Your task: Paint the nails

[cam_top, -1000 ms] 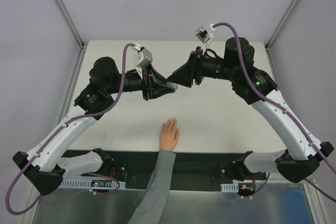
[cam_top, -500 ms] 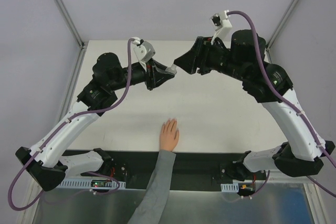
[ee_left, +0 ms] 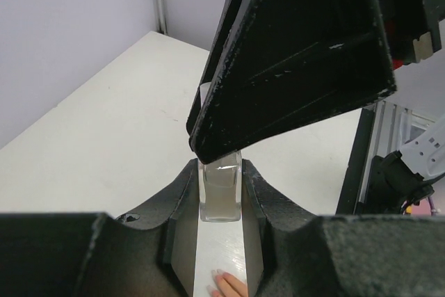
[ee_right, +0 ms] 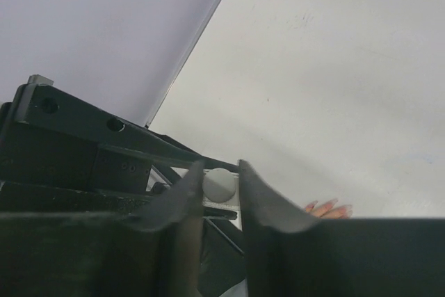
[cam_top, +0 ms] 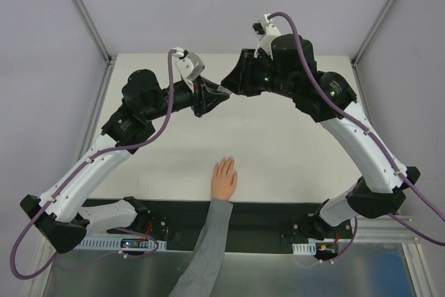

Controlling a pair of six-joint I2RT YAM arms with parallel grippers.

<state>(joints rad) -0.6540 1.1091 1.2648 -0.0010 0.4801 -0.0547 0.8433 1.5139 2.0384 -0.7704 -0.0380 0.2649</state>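
Gripping a bottle [ee_left: 220, 196], left tool [cam_top: 220, 92] hovers well apart from the nails [cam_top: 224, 163].

A: What colour is the hand [cam_top: 224, 177]?
B: Pale pinkish-beige, and its sleeve [cam_top: 208, 241] is grey.
A: And the arms [cam_top: 90, 172]?
B: White and black, with purple cables [cam_top: 162, 106] (the table [cam_top: 278, 144] is off-white). The bottle [ee_left: 220, 196] is clear, its cap [ee_right: 219, 184] white.

The hand [cam_top: 224, 179] lies on the table [cam_top: 292, 151] at its near edge, centre; well behind it, the bottle [ee_left: 220, 196] sits in the left gripper [cam_top: 219, 94] — right gripper [cam_top: 227, 83] at its top.
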